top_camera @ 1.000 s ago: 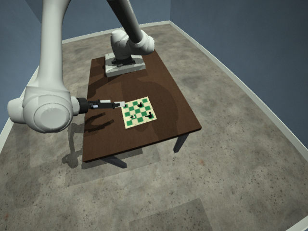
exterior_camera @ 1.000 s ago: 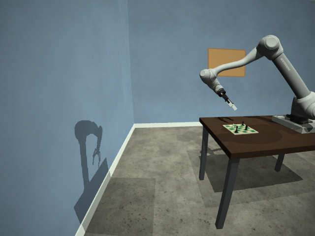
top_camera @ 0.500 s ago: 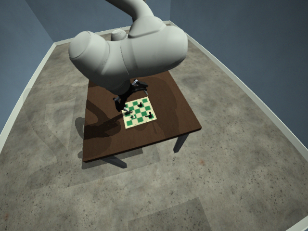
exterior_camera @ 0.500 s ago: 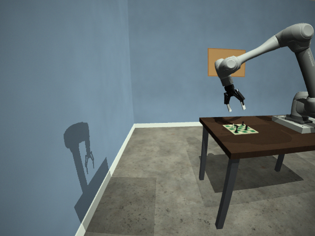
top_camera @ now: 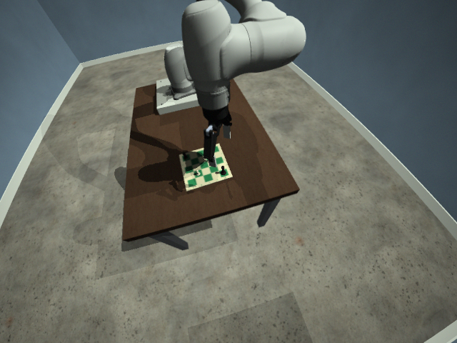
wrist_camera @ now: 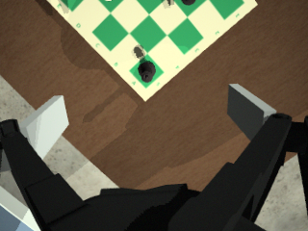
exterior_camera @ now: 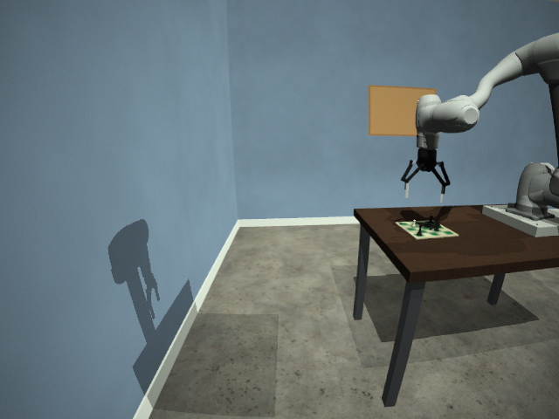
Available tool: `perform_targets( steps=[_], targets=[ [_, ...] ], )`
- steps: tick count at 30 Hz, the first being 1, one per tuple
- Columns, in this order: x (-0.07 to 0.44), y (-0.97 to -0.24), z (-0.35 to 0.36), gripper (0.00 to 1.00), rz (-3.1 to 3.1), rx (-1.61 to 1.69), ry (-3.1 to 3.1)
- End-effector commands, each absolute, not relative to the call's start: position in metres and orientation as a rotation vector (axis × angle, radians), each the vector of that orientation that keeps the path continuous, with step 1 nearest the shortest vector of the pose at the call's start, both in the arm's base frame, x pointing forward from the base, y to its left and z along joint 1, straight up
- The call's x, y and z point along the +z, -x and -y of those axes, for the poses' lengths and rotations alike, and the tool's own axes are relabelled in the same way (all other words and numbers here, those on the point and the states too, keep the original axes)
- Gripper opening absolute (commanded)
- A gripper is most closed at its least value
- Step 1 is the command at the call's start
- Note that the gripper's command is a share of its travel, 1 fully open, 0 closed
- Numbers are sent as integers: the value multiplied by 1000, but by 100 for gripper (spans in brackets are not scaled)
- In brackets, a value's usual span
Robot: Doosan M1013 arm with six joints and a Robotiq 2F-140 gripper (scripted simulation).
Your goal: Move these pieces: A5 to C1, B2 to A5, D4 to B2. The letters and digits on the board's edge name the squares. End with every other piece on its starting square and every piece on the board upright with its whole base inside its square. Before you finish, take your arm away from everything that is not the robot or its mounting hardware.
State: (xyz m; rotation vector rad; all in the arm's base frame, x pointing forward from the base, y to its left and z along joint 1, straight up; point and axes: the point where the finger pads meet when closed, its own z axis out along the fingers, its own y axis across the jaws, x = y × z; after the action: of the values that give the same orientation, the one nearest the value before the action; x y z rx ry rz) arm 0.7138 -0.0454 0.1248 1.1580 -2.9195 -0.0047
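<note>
A small green and cream chessboard (top_camera: 208, 178) (exterior_camera: 446, 233) (wrist_camera: 208, 19) lies on the dark wooden table (top_camera: 166, 214) (exterior_camera: 473, 252) (wrist_camera: 192, 122). A white piece (top_camera: 196, 172) (exterior_camera: 414, 222) stands near one edge of the board. My gripper (top_camera: 220, 148) (exterior_camera: 424, 195) (wrist_camera: 146, 104) is open and empty. It points down and hangs well above the board's near edge. The square labels are too small to read.
The arm's grey base plate (top_camera: 173, 103) (exterior_camera: 519, 218) sits on the table behind the board. The arm's shadow darkens part of the board and the table to its left. An orange panel (exterior_camera: 392, 110) hangs on the wall.
</note>
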Motion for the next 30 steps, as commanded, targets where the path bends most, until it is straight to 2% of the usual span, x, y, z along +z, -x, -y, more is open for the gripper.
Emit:
perform_targets(
  steps=[1,19,30],
  targets=[
    [125,-714,45,100,2920,-5,-1158],
    [124,-714,45,100,2858,-5,-1304],
    [119,-714,45,100,2303,-3,-2137]
  ],
)
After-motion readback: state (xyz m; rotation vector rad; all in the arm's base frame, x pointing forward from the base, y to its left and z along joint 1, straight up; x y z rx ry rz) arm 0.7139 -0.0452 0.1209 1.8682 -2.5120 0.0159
